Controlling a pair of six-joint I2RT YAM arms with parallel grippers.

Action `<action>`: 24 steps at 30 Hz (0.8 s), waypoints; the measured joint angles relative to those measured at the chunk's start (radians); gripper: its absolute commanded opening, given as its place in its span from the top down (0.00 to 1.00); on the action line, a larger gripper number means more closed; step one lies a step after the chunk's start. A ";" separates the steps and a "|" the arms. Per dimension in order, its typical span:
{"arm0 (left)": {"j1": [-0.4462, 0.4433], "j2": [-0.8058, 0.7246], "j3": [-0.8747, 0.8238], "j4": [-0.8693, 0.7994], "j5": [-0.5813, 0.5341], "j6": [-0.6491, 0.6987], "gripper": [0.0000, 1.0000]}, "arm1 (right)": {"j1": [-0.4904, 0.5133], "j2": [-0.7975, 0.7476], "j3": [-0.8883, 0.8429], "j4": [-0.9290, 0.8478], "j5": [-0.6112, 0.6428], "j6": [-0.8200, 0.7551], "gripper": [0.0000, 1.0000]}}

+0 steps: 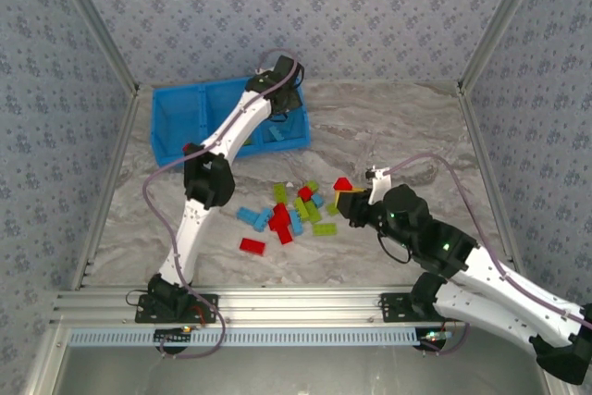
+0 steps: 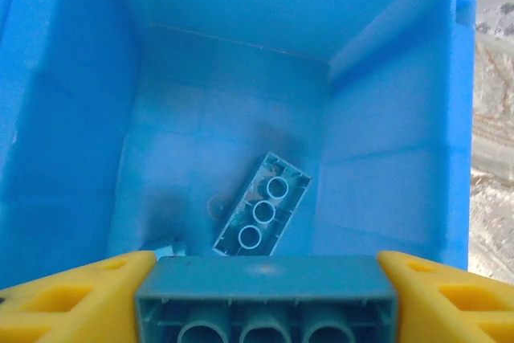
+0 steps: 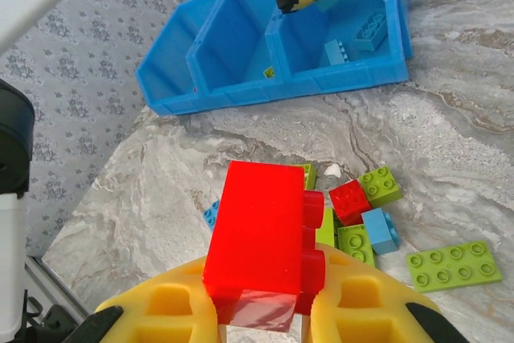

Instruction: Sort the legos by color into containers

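While the left gripper (image 1: 285,80) hangs over the right compartment (image 1: 301,131) of the bin (image 1: 166,131), top view: release low, centred. Right gripper (image 1: 347,191) near loose pile (image 1: 291,215).

Left wrist: fingers (image 2: 72,295) touch both ends of 1 light blue brick (image 2: 265,299); 2 matching bricks lie below.

Right wrist: 1 red brick (image 3: 257,238) clamped; 3 compartments, far.

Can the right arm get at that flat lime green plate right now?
Probably not yet. The flat lime green plate lies uncovered on the table, but the right end effector is shut on a red brick, so it has no free grip.
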 measured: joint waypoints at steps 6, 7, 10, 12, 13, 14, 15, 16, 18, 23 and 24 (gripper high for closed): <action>-0.021 -0.038 0.026 -0.042 0.003 0.034 0.19 | 0.002 -0.002 0.015 -0.043 0.032 -0.002 0.81; -0.029 -0.061 0.015 -0.045 0.003 0.047 0.19 | 0.002 0.001 0.015 -0.045 0.036 -0.004 0.80; -0.061 -0.195 -0.084 -0.038 0.003 0.085 0.18 | 0.002 0.017 0.025 -0.055 0.045 -0.013 0.80; -0.082 -0.331 -0.207 -0.008 0.005 0.111 0.18 | 0.002 0.039 0.045 -0.066 0.047 -0.022 0.80; -0.094 -0.420 -0.287 0.014 0.005 0.126 0.18 | 0.002 0.056 0.061 -0.072 0.048 -0.027 0.80; -0.105 -0.520 -0.378 0.043 0.007 0.138 0.18 | 0.003 0.077 0.080 -0.082 0.048 -0.032 0.80; -0.111 -0.621 -0.472 0.071 0.007 0.150 0.18 | 0.003 0.104 0.103 -0.091 0.048 -0.040 0.80; -0.112 -0.716 -0.563 0.104 0.006 0.162 0.18 | 0.003 0.130 0.125 -0.095 0.048 -0.047 0.80; -0.105 -0.919 -0.744 0.144 -0.007 0.182 0.18 | 0.006 0.198 0.175 -0.104 0.047 -0.061 0.80; -0.077 -1.252 -1.036 0.166 -0.058 0.216 0.16 | 0.026 0.423 0.339 -0.127 0.024 -0.104 0.79; -0.068 -1.294 -1.082 0.158 -0.065 0.223 0.15 | 0.031 0.475 0.378 -0.131 0.015 -0.112 0.79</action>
